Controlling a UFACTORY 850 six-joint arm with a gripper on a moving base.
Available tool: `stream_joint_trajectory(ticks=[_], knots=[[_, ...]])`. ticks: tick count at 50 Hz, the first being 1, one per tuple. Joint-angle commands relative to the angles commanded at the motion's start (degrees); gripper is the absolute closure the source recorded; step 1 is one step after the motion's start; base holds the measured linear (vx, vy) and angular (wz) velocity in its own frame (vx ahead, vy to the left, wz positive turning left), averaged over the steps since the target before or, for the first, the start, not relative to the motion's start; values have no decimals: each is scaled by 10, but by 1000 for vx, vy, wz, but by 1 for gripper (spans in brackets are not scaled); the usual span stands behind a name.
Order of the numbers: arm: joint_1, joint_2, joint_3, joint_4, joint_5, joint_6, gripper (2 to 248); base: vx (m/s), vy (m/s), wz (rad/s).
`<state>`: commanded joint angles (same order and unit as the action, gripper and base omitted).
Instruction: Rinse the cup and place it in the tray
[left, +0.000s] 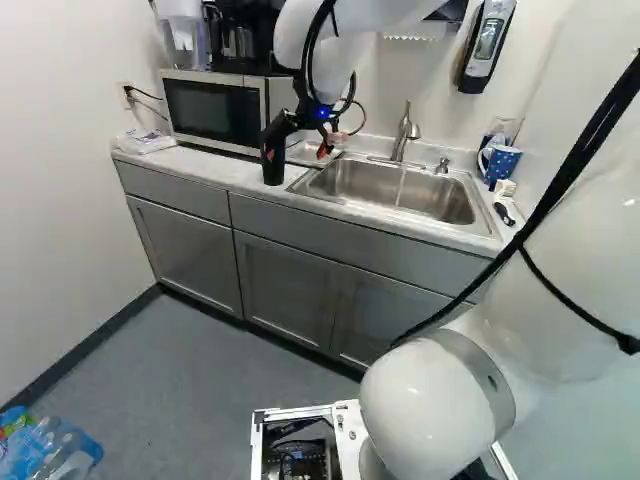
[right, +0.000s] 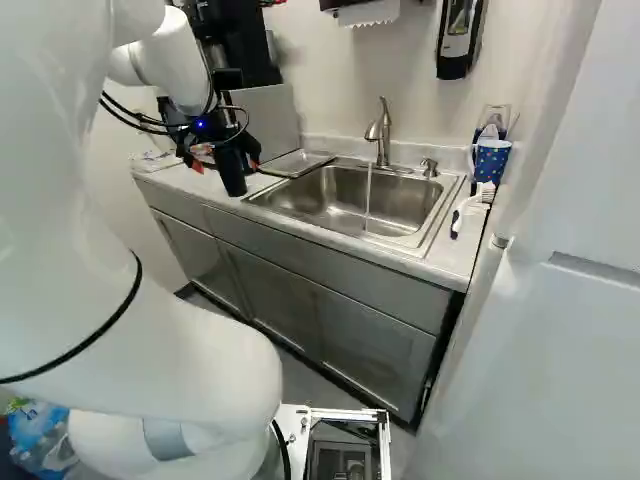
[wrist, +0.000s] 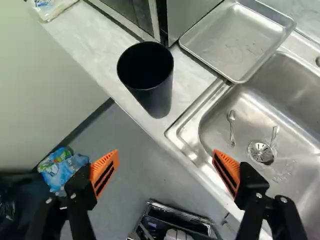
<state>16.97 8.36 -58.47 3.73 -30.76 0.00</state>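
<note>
The black cup stands upright on the bench, close to its front edge, and from over here I'd say picking it up is the step in hand. To do that well, the hand wants a slow, level approach, one finger passing down each side of the wall, with the cup centred before anything closes. A lopsided arrival could shove it into the microwave behind or tip it off the front. I'd grip firmly below the rim, then lift straight up before swinging across. As it is, the hand is empty and spread wide, its orange-padded fingers well apart. The cup lies ahead of their tips, touching neither, a little off the middle of the gap, towards the side away from the sink. Just beside the cup is the metal tray, overlapping the sink's corner; farther along, water runs from the tap, ready for rinsing.
</note>
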Motion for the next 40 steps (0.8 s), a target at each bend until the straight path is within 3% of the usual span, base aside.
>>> stream_joint_trajectory(ticks=[40], knots=[[0, -21, 7, 0, 91, 0, 3, 0, 0, 0]])
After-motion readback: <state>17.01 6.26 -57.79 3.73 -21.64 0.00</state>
